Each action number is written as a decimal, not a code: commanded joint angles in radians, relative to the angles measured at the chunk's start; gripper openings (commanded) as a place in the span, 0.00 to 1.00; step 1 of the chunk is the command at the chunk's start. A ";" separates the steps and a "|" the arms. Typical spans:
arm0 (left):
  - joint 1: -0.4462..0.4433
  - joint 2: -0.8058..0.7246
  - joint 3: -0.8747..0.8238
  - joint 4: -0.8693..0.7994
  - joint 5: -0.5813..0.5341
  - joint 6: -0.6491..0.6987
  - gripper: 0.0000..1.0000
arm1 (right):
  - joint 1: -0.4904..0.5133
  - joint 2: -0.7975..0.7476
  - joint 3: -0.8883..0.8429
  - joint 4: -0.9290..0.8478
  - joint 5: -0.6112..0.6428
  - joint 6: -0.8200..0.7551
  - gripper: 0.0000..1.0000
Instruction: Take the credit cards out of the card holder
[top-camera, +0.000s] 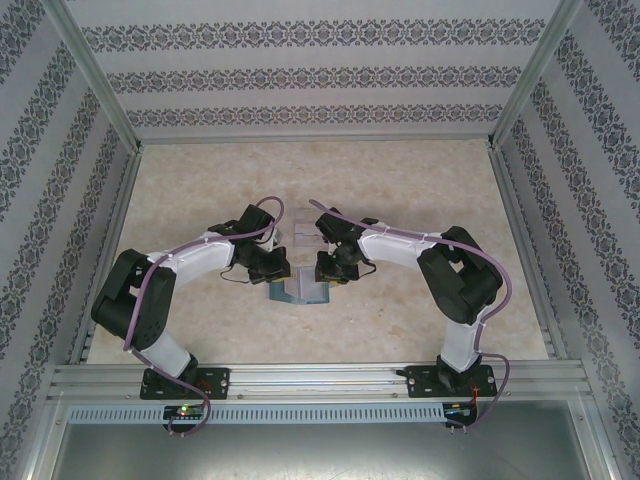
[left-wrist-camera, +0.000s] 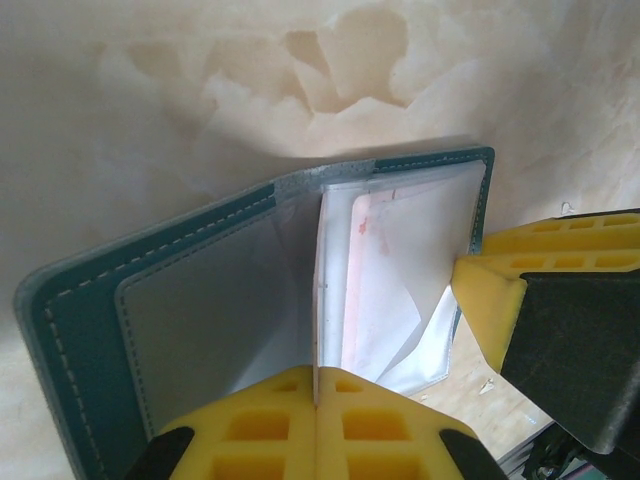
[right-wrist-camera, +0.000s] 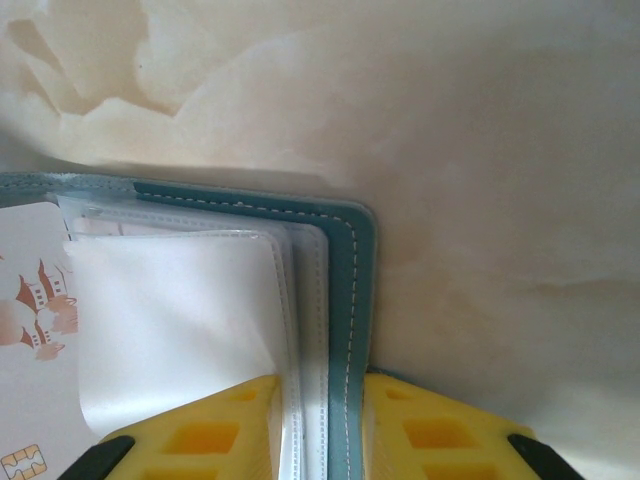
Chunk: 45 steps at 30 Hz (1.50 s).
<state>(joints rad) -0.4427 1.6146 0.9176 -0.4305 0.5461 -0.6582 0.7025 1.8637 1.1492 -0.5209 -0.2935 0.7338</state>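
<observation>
Over the table (top-camera: 420, 190), right jaws clamp the card holder (right-wrist-camera: 352, 300); left jaws pinch its pale leaf (left-wrist-camera: 319, 300).

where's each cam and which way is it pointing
Top external: above and behind the bases, looking down at the table; both arms, left gripper and right gripper at the card holder.
Left wrist: on the left arm, facing along its fingers, pinching a clear sleeve.
Right wrist: on the right arm, along its fingers clamping the holder's edge.
Shared: both wrists see the open holder and a pale card.
</observation>
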 joint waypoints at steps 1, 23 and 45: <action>0.009 -0.013 -0.002 -0.001 -0.007 0.010 0.04 | -0.007 0.007 -0.023 -0.024 0.025 -0.009 0.26; 0.009 -0.042 0.148 -0.144 -0.006 0.297 0.00 | -0.057 -0.146 -0.013 -0.087 0.053 -0.036 0.33; -0.008 0.206 0.665 -0.504 0.024 1.306 0.00 | -0.250 -0.327 -0.111 -0.154 0.066 -0.124 0.33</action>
<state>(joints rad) -0.4450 1.7844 1.5105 -0.8112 0.5728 0.4122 0.4641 1.5665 1.0546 -0.6483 -0.2432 0.6361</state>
